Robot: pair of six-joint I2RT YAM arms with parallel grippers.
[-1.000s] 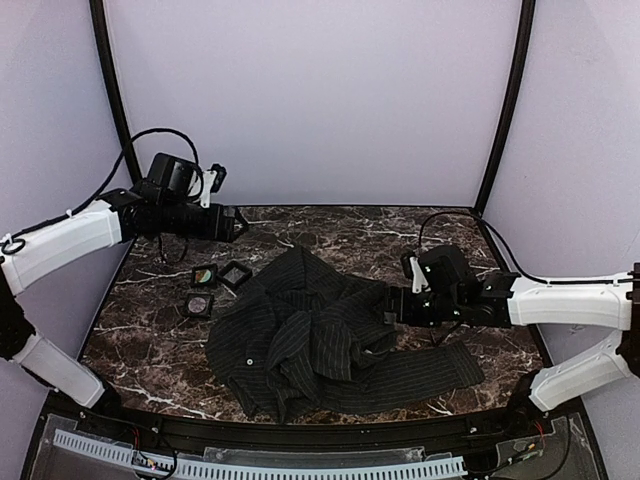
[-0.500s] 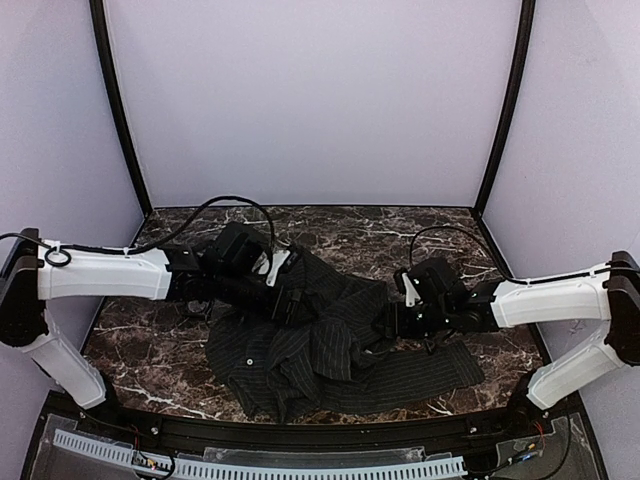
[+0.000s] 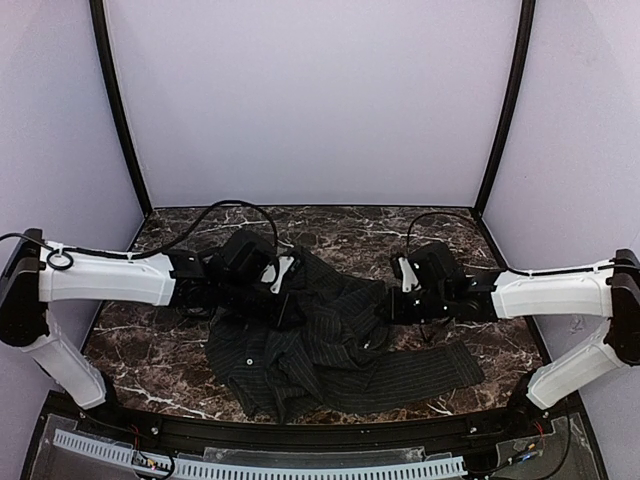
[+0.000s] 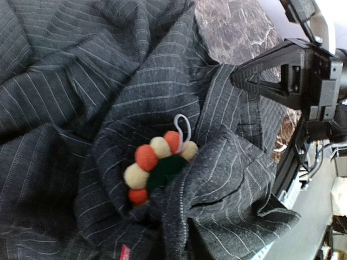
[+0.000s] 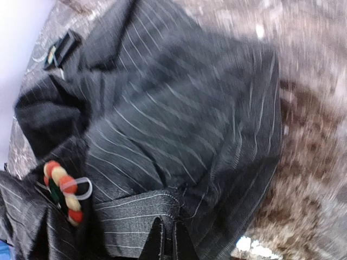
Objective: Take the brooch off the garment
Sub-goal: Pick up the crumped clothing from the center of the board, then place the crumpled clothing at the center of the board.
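The garment (image 3: 330,350), a dark pinstriped cloth, lies crumpled mid-table. The brooch (image 4: 157,165) is a round ring of orange, red and cream beads around a green centre, with a white loop; it sits in a fold, half covered by cloth. It also shows low on the left in the right wrist view, as the brooch (image 5: 62,192). From above it is hidden. My left gripper (image 3: 290,308) is shut in bunched garment cloth just beside the brooch, its fingers buried. My right gripper (image 5: 169,246) is shut on a garment hem; it appears as the right gripper (image 4: 234,78) too.
The marble table (image 3: 350,235) is walled on three sides, with black posts at the back corners. A black rail (image 3: 300,440) runs along the near edge. A small black box-like thing (image 5: 59,51) lies past the cloth's far edge.
My left arm swung from the back left down onto the garment and shut beside the brooch. My right gripper shut on the hem and drew slightly back.
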